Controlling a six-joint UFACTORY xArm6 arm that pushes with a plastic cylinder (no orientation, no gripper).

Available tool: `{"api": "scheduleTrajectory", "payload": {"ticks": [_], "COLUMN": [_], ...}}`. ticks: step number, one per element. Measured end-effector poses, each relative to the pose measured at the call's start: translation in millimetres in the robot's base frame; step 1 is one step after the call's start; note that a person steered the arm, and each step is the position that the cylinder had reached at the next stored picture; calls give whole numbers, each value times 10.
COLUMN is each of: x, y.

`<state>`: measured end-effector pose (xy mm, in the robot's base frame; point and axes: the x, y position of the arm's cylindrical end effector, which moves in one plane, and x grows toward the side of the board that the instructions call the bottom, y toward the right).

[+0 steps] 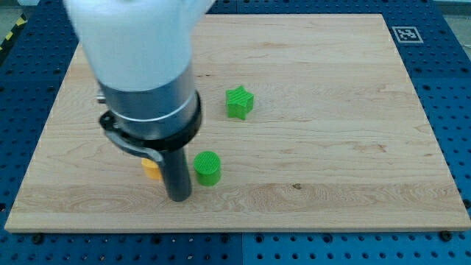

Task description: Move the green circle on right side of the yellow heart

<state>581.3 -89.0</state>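
The green circle (207, 167) lies on the wooden board (331, 147) at the lower left of the middle. My tip (179, 197) is down on the board just left of and slightly below the green circle, close to it. A small part of a yellow block (151, 170) shows just left of the rod. The rest of it is hidden behind the arm, so its shape cannot be made out.
A green star (239, 102) lies above and to the right of the green circle. The arm's large body (140, 66) covers the board's upper left. A fiducial marker (405, 34) sits at the board's top right corner.
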Motion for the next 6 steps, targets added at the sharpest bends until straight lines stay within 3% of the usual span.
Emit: {"api": "scheduleTrajectory", "payload": {"ticks": [1, 3, 4, 5, 6], "x": [0, -61, 1, 113, -170], "y": [157, 1101, 1060, 635, 503]}}
